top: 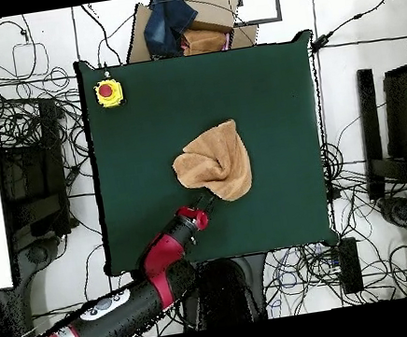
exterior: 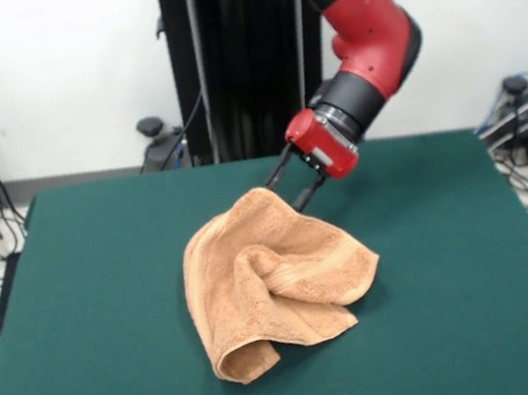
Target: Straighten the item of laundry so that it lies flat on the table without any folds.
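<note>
A white wall, a black pedestal and loose cabling surround a dark green counter (exterior: 83, 314). The towel (exterior: 273, 290) lies crumpled near the counter's middle, doubled over itself, with a thick rolled fold across its top and a tucked corner on the side away from the pedestal.

The end effector (exterior: 293, 188) is angled down at the towel's pedestal-side corner. Its two dark fingers (exterior: 309, 194) stand wide apart at the cloth edge. They are not pinching fabric; whether they touch it cannot be told from either view.

Judgement on the step in hand: a grip on that single corner layer only, then a low, steady draw away from the towel's bulk, should let the fold roll out rather than drag the whole heap. Catching two layers would keep the fold in place.

The front view shows the fold heights and the finger gap. The overhead view alone shows a yellow box with a red button (top: 108, 92) at a counter corner far from the towel, and folded cloth on cardboard (top: 181, 24) beyond the counter's far edge.
</note>
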Available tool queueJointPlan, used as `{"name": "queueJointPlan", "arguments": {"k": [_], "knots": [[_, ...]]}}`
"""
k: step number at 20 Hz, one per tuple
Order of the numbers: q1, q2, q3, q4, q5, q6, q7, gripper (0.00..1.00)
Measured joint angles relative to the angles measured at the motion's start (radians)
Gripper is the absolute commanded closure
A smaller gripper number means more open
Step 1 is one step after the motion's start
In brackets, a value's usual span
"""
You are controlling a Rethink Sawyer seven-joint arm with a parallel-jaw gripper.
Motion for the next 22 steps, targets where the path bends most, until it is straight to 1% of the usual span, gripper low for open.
{"name": "queueJointPlan", "arguments": {"k": [9, 14, 22], "knots": [[-0.008, -0.004, -0.002, 0.019, -0.022, 0.0, 0.0, 0.0], [-0.013, -0.011, -0.003, 0.038, -0.055, -0.001, 0.0, 0.0], [-0.013, -0.016, -0.003, 0.058, -0.06, -0.001, 0.0, 0.0]]}}
